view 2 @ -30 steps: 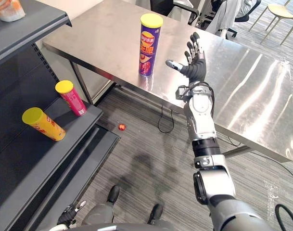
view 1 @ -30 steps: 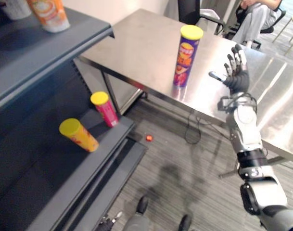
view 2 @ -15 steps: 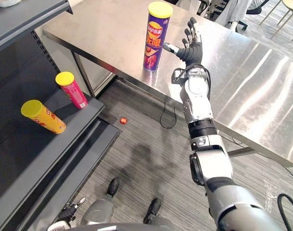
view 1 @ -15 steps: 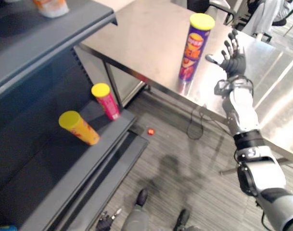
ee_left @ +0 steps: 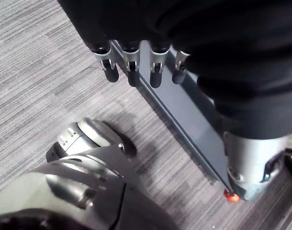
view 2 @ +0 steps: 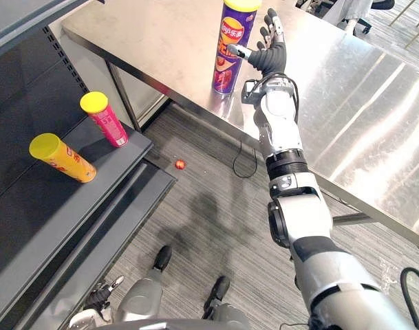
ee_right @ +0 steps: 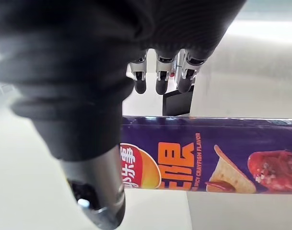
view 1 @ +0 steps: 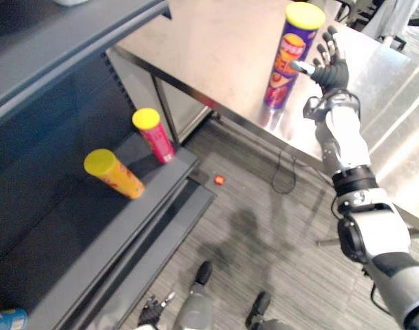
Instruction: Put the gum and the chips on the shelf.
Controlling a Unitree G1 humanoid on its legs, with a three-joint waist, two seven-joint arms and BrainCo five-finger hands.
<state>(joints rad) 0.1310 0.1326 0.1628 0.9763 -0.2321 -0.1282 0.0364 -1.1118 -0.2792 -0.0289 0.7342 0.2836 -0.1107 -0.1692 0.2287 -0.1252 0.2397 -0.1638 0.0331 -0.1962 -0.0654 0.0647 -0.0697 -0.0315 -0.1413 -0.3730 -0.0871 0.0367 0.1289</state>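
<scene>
A purple can of chips (view 1: 289,60) stood upright on a steel table (view 1: 209,48), near its front edge. The robot's right hand (view 1: 329,67) was wide open just beside the can, fingers straight, thumb pointing at it, gripping nothing. The left hand (ee_left: 132,72) hung with straight fingers above the floor, holding nothing. A red tube (view 1: 154,136) and an orange tube (view 1: 116,175), both yellow-lidded, sat on a dark shelf (view 1: 92,234).
</scene>
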